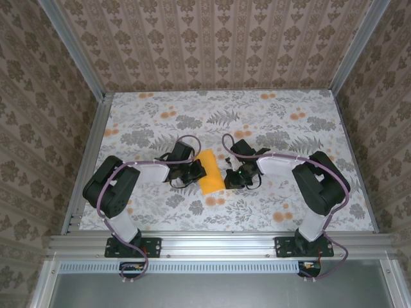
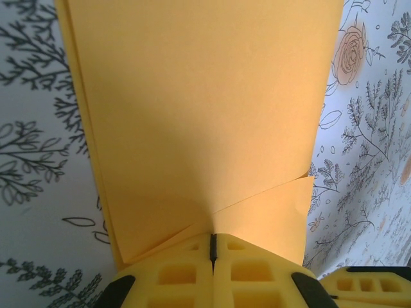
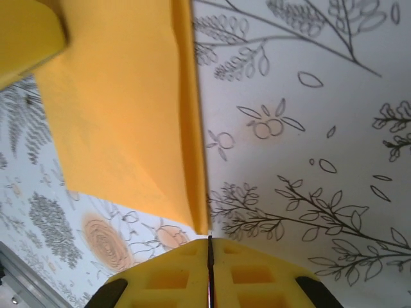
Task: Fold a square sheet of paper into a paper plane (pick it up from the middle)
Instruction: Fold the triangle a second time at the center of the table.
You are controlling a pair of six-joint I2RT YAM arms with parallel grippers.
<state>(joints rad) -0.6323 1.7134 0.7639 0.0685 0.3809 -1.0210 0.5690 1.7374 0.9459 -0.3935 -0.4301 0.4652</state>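
Pinching with my left gripper [image 1: 191, 172], I have both yellow fingers pressed flat together, no gap along their seam. The near edge of the square sheet of paper [image 1: 209, 172] runs into that seam. In my left wrist view the orange-yellow paper [image 2: 205, 115] fans up and away from the fingertips [image 2: 186, 256]. Two slanted creases spread out from the spot where I grip it, and a second layer shows along its left side, so the sheet is folded over.

My right gripper [image 1: 232, 176] is also closed, finger against finger. In my right wrist view a folded edge of the paper [image 3: 122, 115] comes down to a point that touches the tips right at the seam [image 3: 209, 240]. I cannot tell whether that corner is caught between the fingers or only rests against them.

From above, the sheet lies as a narrow upright strip near the middle of the table [image 1: 276, 109], a little closer to the near edge than to the far one. It sits between my two grippers, the left one touching its left side and the right one just beside its right side.
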